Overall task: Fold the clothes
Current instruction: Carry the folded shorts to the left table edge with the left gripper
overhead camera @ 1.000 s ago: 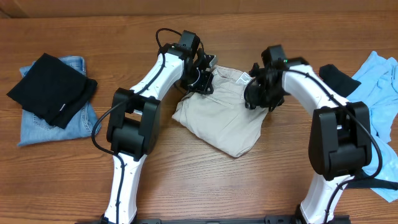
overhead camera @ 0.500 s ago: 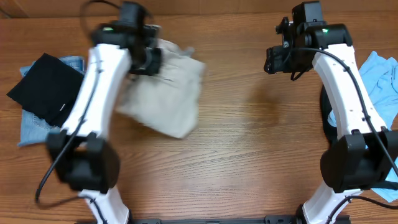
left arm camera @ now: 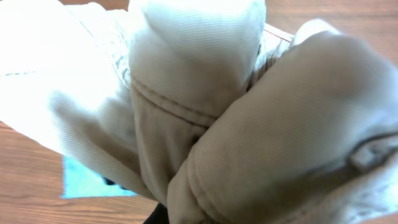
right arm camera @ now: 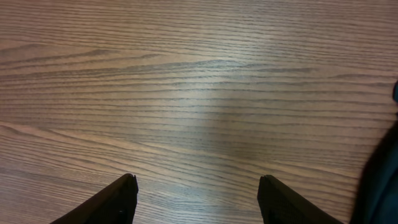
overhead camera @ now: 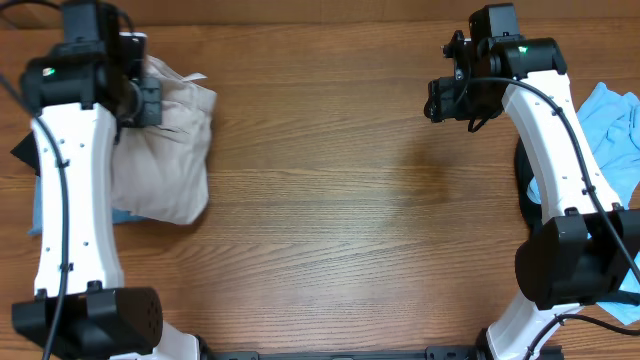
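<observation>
Holding: left gripper (overhead camera: pixel 140 98) was clamped tight on khaki shorts (overhead camera: pixel 165 165), bunched far left of light-blue garment (overhead camera: pixel 610 115); right gripper (right arm camera: pixel 196 199) stood open, empty, nearer that garment | step judged: stacking shorts aside | next: lower, release squarely

"What moved?"

"The left gripper (overhead camera: pixel 146 100), clamped on the khaki shorts (overhead camera: pixel 165 170), swung them from the middle of the bench (overhead camera: pixel 350 200) to its far left, over the denim piece (overhead camera: pixel 34 215)."

"And the other arm?"

"The right gripper (overhead camera: pixel 447 100) left the shorts and drew back toward the right rear."
</observation>
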`<state>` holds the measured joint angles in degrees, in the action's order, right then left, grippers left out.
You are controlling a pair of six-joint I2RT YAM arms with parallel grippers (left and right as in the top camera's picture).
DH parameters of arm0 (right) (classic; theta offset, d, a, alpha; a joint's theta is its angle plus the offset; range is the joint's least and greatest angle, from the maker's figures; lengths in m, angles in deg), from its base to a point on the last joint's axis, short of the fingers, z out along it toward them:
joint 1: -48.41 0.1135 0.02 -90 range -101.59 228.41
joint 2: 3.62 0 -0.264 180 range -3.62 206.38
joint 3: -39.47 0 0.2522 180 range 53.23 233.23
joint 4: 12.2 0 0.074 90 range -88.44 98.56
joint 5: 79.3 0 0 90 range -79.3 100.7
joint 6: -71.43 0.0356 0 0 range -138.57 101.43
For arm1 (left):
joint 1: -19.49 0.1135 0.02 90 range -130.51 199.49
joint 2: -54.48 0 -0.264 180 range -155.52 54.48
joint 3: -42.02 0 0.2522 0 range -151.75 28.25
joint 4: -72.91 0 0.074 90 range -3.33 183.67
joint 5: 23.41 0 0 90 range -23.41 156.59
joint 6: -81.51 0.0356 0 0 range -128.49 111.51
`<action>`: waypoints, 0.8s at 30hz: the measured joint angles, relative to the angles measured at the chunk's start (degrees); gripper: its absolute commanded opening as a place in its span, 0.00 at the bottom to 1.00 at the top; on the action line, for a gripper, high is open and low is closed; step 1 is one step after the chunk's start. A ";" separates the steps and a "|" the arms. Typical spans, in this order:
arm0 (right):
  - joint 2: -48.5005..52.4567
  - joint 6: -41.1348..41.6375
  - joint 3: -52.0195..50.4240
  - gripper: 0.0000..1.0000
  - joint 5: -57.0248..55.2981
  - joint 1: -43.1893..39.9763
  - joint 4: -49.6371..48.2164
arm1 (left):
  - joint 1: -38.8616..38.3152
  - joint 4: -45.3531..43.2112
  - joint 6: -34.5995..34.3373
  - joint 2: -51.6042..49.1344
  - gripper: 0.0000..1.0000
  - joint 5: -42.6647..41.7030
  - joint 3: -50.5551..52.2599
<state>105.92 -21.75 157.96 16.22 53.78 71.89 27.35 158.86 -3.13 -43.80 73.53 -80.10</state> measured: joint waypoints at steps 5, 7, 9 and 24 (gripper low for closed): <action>0.00 -0.02 0.00 0.66 0.00 0.00 0.35 | 3.28 -2.86 2.36 0.46 0.06 0.70 0.00; 0.02 -0.02 0.00 0.65 0.00 0.02 0.42 | 4.33 -3.89 3.63 0.46 0.06 0.66 0.02; 0.02 -0.02 0.00 0.65 0.00 0.00 0.42 | 5.46 -5.29 4.90 0.46 0.06 0.63 0.02; 0.02 -0.02 0.00 0.65 -0.02 0.00 0.44 | 15.91 -9.79 9.27 -8.13 0.05 -0.92 0.02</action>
<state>105.94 -21.77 157.96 16.20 53.78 72.32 43.26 149.06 6.14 -51.93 72.61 -80.08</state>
